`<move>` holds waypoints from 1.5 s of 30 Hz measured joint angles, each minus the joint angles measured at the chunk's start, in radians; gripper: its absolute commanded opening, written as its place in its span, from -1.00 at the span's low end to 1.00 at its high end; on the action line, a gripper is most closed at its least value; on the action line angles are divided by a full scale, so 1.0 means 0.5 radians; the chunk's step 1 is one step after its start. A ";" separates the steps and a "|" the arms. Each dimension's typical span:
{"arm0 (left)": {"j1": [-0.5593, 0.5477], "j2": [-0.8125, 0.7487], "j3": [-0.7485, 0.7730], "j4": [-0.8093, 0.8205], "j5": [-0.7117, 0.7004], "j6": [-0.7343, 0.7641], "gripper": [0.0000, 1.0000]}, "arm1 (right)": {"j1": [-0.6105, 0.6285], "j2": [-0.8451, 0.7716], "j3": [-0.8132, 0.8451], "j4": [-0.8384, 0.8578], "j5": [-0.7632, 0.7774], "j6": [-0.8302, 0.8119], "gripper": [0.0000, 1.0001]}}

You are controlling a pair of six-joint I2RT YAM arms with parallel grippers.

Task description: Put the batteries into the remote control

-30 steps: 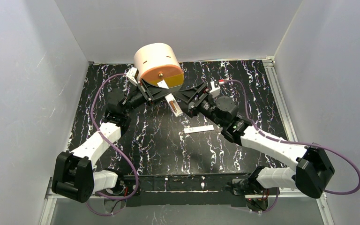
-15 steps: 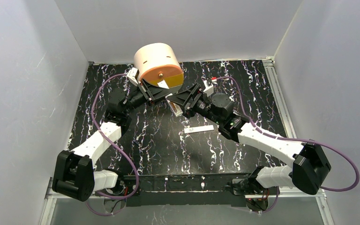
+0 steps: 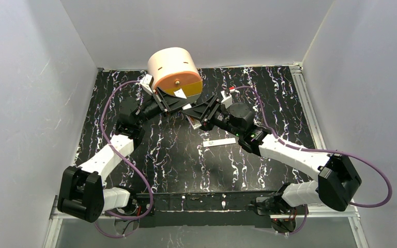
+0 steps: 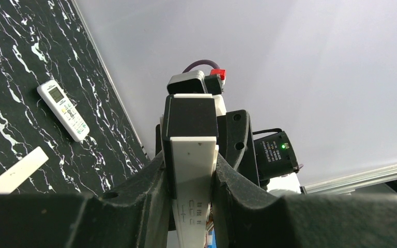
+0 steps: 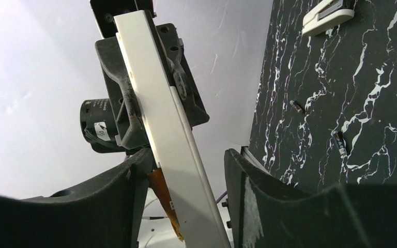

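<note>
My left gripper [image 3: 182, 106] is shut on a white flat slab [image 4: 192, 155] with moulded battery marks and holds it up in the air at the back centre. An orange-brown strip runs along one side of the slab [image 5: 150, 77]. No screen or buttons show on it. My right gripper [image 5: 188, 157] is open, its jaws on either side of the slab's free end, with a gap at the right finger. A white remote control [image 4: 63, 110] with a screen and buttons lies on the table. Two small dark batteries [image 5: 296, 107] [image 5: 340, 143] lie apart on the table.
A large cream and orange round object [image 3: 174, 72] stands at the back, just behind the grippers. A narrow white bar [image 3: 218, 142] lies mid-table beside the right forearm. A white-grey wedge piece [image 5: 328, 14] lies beyond the batteries. White walls enclose the table on three sides.
My right arm has moved left toward the left gripper, and its open jaws now straddle the slab's free end. The left arm and the slab have stayed in place.
</note>
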 measured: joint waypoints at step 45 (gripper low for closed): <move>0.000 -0.032 0.011 0.020 0.005 -0.234 -1.00 | -0.030 -0.101 -0.084 0.217 -0.132 -0.244 -0.39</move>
